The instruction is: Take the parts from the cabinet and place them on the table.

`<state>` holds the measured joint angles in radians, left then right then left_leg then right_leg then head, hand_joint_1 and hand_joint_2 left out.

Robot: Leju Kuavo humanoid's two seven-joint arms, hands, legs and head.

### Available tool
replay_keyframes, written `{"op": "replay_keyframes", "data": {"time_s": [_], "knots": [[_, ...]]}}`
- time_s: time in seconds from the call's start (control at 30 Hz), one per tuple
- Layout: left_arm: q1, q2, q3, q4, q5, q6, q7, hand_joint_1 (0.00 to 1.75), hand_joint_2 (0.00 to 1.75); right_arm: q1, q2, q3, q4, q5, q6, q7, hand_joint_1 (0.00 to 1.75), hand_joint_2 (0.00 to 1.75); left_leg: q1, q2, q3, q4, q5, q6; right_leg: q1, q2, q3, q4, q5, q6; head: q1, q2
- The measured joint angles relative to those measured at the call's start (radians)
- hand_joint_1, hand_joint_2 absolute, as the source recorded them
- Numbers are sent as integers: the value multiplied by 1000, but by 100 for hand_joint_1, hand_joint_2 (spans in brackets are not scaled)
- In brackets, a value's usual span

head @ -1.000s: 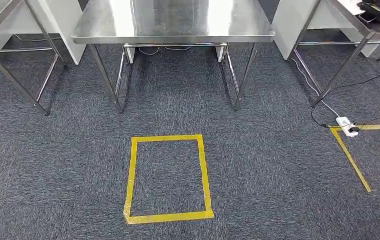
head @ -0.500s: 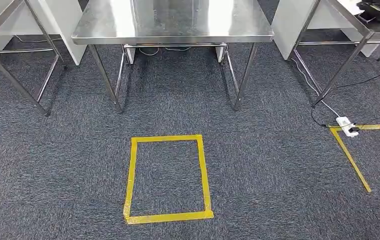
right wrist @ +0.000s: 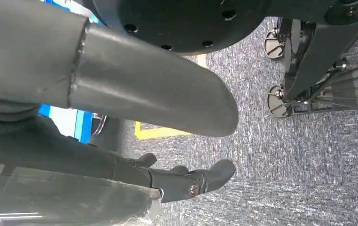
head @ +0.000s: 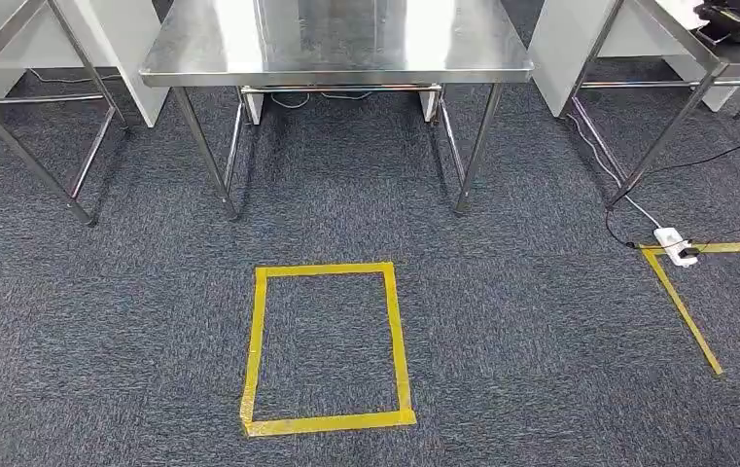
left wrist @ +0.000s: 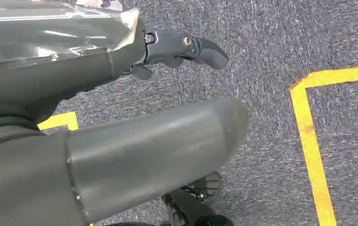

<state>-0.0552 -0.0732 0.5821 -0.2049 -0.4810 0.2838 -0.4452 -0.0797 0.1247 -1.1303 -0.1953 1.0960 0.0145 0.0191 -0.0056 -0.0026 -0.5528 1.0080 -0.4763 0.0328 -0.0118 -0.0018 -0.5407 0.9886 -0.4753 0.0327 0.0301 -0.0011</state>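
steel table (head: 336, 44), bare top, tape square (head: 327, 347)

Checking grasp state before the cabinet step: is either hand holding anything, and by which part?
Nothing is held. The left hand and the right hand both hang over the carpet, fingers apart, with nothing between them.

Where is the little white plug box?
In the head view, the white plug box lies on the carpet at far right, at the corner of the yellow tape line, beside a table leg.
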Motion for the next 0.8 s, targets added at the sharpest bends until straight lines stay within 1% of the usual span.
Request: {"op": "replay_keyframes", "data": {"time_s": [0.53, 0.57, 0.8], "knots": [[-6, 0, 0, 0, -11, 0, 5, 0, 0, 0, -3, 5, 0, 14, 2, 2, 0, 0, 0, 0, 0, 0, 0, 0, 0, 0, 1, 0, 0, 0, 0, 0], [-6, 0, 0, 0, -11, 0, 5, 0, 0, 0, -3, 5, 0, 14, 2, 2, 0, 175, 0, 0, 0, 0, 0, 0, 0, 0, 1, 0, 0, 0, 0, 0], [-7, 0, 1, 0, -12, 0, 10, 0, 0, 0, -4, 5, 0, 14, 2, 9, 0, 175, 0, 0, 0, 0, 0, 0, 0, 0, 2, 0, 0, 0, 0, 0]]}}
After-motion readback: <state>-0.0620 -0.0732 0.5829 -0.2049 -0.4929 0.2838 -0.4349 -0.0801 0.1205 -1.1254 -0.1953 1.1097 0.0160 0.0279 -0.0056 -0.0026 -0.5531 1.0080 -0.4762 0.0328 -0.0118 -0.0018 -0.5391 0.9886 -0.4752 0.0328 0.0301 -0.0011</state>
